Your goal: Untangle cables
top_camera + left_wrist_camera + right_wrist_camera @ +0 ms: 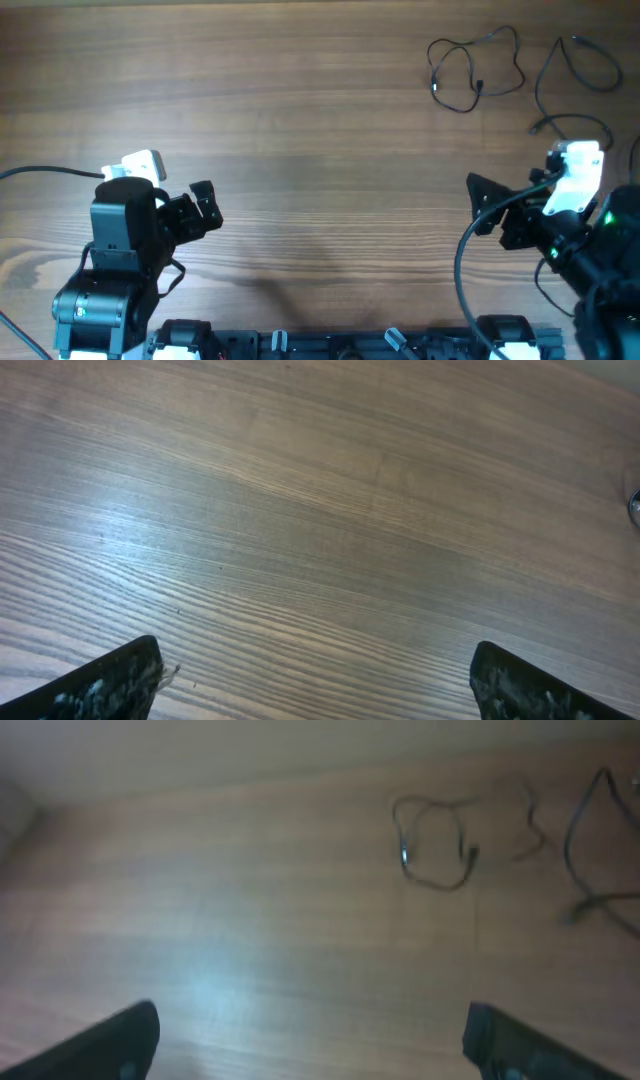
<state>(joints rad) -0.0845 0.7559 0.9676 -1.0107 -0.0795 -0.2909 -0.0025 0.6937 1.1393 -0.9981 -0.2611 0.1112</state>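
Two thin black cables lie at the far right of the wooden table. One cable (475, 65) is a loose loop with small plugs; it also shows in the right wrist view (440, 835). The other cable (575, 85) curves near the right edge and shows in the right wrist view (595, 850). They lie apart from each other. My left gripper (200, 205) is open and empty at the front left, far from the cables (315, 680). My right gripper (490, 205) is open and empty at the front right, short of the cables (310, 1040).
The wooden table (320, 130) spans the view. The arm bases and a black rail (340, 340) sit along the front edge. Thick black arm wires run by each arm, one at the left (45, 172).
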